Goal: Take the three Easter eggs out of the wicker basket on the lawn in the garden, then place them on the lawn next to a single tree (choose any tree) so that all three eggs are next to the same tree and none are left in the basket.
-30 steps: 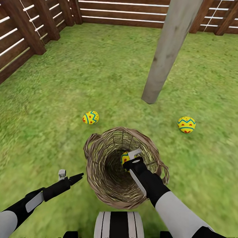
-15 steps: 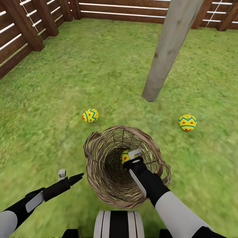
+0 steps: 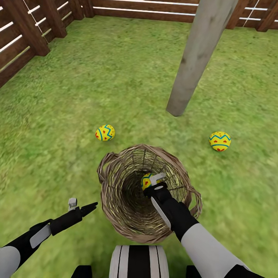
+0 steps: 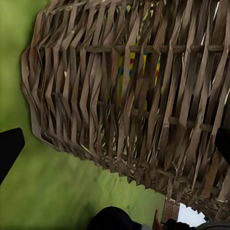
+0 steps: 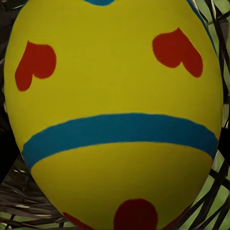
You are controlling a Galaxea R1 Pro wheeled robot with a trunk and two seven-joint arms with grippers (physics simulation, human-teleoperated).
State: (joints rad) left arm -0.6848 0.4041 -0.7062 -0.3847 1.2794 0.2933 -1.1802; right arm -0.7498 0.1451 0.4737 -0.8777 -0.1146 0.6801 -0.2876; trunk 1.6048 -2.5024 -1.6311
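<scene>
tree trunk (image 3: 200, 54) cropped, basketed egg (image 3: 146, 180) half-hidden

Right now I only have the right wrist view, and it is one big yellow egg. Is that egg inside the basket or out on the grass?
Observer: Inside. In the head view the right gripper reaches down into the wicker basket, at the egg in the basket. I cannot tell whether it is clamped.
Operator: How many eggs are out?
Observer: Two lie on the lawn: the left egg and the right egg, on either side of the tree trunk, not touching it.
Operator: And my left arm?
Observer: The left gripper is open, beside the basket and outside it.
</scene>
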